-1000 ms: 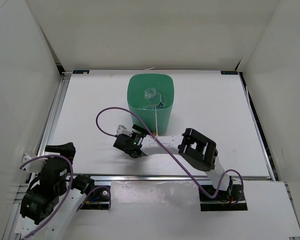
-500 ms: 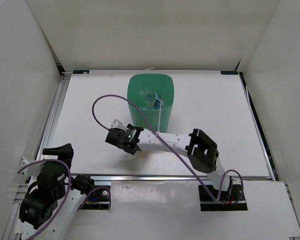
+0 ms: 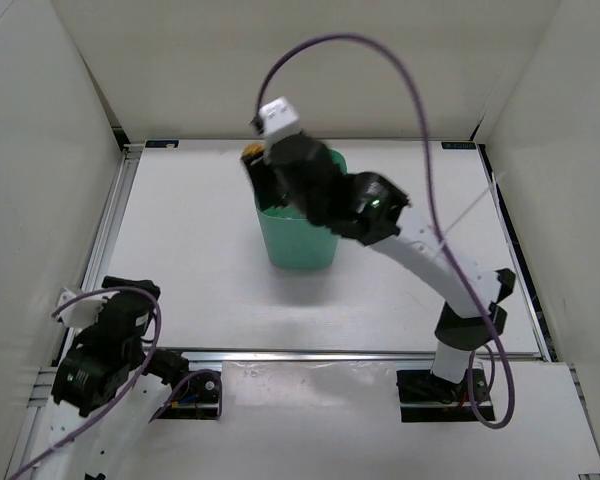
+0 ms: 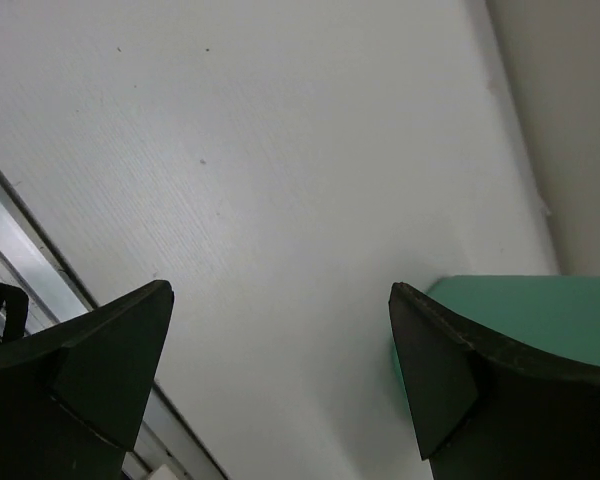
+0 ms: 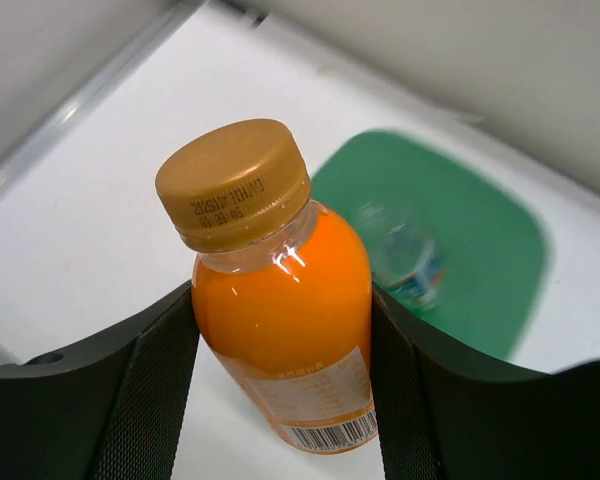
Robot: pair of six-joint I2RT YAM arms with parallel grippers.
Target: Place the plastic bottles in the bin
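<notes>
Top view: the right arm hides most of the mouth of the bin; of the orange bottle only a sliver shows. Right wrist view: the clear bottle inside the bin is blurred (label unreadable). Left wrist view: bin cropped at the frame's edge.

Overhead view: the bin stands on the table, at the centre of the frame and slightly toward the top. The right gripper hangs above the bin's upper-left rim, with a bottle between its fingers. In the right wrist view, a second bottle lies inside the bin. The left gripper sits at the overhead frame's lower left, well apart from the bin.
</notes>
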